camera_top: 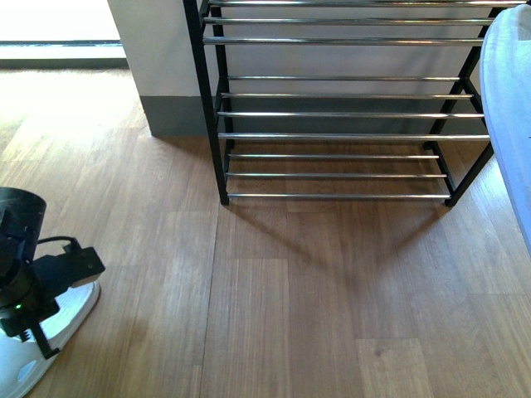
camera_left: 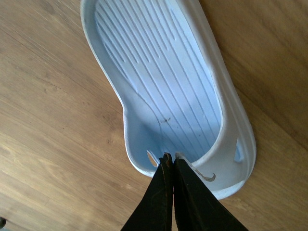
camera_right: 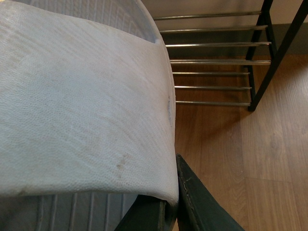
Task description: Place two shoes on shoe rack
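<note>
Left wrist view, left gripper [camera_left: 169, 161] is over slide [camera_left: 163, 72] lying lengthwise away, right gripper [camera_right: 173, 195] clamps second slide [camera_right: 82, 106]

Readable text: none is showing in any view.
Floor slide [camera_left: 163, 86] footbed: is showing only moulded ridges.
Lifted slide [camera_right: 82, 96] strap: is showing pebbled grain and scuffs.
Shoe rack [camera_top: 348, 136]: is carrying no label.
</note>
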You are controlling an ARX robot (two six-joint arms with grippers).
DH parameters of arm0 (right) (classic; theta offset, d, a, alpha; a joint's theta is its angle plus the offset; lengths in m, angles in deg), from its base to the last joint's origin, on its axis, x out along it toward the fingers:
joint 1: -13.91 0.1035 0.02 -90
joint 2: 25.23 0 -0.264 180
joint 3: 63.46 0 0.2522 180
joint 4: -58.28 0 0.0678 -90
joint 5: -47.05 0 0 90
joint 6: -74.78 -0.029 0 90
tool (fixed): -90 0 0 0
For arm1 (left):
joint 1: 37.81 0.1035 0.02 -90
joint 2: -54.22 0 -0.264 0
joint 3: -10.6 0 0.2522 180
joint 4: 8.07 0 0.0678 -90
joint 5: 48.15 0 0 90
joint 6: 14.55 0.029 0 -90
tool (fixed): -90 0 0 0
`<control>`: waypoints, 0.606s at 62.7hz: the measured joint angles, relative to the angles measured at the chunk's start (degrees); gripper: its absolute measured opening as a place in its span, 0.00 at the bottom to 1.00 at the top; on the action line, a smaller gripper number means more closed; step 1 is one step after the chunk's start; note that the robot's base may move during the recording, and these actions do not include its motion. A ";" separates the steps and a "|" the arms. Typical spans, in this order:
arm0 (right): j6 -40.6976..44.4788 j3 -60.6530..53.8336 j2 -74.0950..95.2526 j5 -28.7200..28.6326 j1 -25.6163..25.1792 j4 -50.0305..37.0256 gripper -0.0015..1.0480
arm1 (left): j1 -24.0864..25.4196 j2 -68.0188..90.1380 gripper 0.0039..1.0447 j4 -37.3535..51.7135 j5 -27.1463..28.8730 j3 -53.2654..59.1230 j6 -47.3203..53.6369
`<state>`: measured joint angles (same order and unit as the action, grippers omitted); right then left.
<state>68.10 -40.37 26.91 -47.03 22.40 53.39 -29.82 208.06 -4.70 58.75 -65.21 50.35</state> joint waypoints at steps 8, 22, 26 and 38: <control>0.00 0.00 0.00 0.00 0.00 0.00 0.02 | 0.50 0.20 0.24 -1.55 1.25 -0.02 5.31; 0.00 0.00 0.00 0.02 0.00 0.00 0.02 | 0.00 3.13 0.56 -4.48 0.33 -2.64 10.73; 0.00 0.00 -0.02 0.00 0.00 0.00 0.02 | -0.13 4.02 0.65 -6.67 -0.13 -3.45 10.49; 0.00 0.00 -0.02 0.00 0.00 0.00 0.02 | -0.50 5.62 0.92 -10.84 1.11 -4.57 10.38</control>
<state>68.10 -40.37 26.88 -47.03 22.40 53.39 -30.32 213.68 -15.54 59.87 -69.77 60.73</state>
